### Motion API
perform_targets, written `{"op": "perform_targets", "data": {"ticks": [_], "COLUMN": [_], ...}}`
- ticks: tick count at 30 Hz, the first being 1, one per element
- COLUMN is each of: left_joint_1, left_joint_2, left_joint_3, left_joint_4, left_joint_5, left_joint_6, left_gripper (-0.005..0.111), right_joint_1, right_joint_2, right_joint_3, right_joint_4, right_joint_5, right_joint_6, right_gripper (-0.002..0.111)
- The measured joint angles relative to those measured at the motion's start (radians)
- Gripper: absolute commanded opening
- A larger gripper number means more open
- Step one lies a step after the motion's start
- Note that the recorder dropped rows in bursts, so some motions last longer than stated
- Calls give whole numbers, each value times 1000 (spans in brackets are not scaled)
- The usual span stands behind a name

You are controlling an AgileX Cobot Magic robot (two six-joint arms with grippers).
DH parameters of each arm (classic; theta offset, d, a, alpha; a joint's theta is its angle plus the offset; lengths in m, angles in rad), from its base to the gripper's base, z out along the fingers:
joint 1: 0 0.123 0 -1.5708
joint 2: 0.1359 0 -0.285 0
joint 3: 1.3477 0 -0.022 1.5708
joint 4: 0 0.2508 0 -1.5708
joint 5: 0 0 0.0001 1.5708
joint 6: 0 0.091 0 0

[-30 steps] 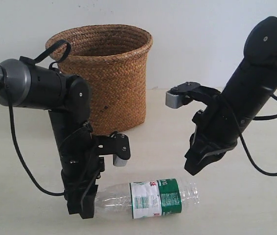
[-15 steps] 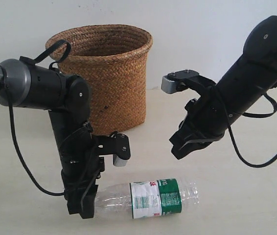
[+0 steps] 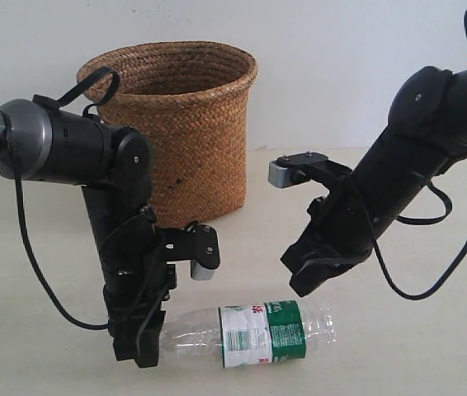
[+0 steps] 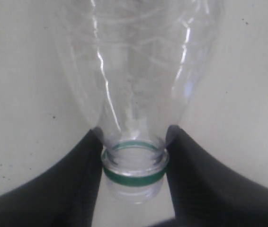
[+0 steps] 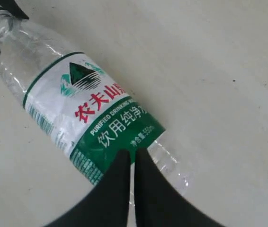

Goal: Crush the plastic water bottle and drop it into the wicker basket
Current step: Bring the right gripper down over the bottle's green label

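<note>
The plastic water bottle lies on its side on the beige table, label in the middle, neck pointing left. My left gripper is shut on its neck; in the left wrist view both black fingers press the neck beside the green ring of the bottle. My right gripper hangs shut and empty just above the bottle's base end. In the right wrist view its tips sit over the green edge of the label on the bottle. The wicker basket stands upright behind the left arm.
A white wall rises close behind the basket. Black cables loop off both arms, one over the basket's rim. Bare tabletop lies to the right of the bottle.
My right arm has swung left and down, bringing its shut gripper close over the bottle. The left arm and the bottle have stayed put.
</note>
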Motion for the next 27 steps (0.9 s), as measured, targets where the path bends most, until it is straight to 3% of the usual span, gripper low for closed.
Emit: {"op": "perform_targets", "data": {"ticks": [6,16,27], "left_joint_1": [0,0,0], "left_joint_2": [0,0,0], "left_joint_3": [0,0,0], "left_joint_4": [6,8,12], "left_joint_5": [-9,-14,-14], "left_joint_6": [0,0,0], "left_gripper": [4,4,4], "right_joint_1": [10,122,130], "right_joint_2": [4,4,4], "right_joint_3": [0,0,-85], "right_joint_4": [-29,-179,-217], "right_joint_5": [15,35,40], "right_joint_6": [34,149,215], "right_gripper": [0,0,0]}}
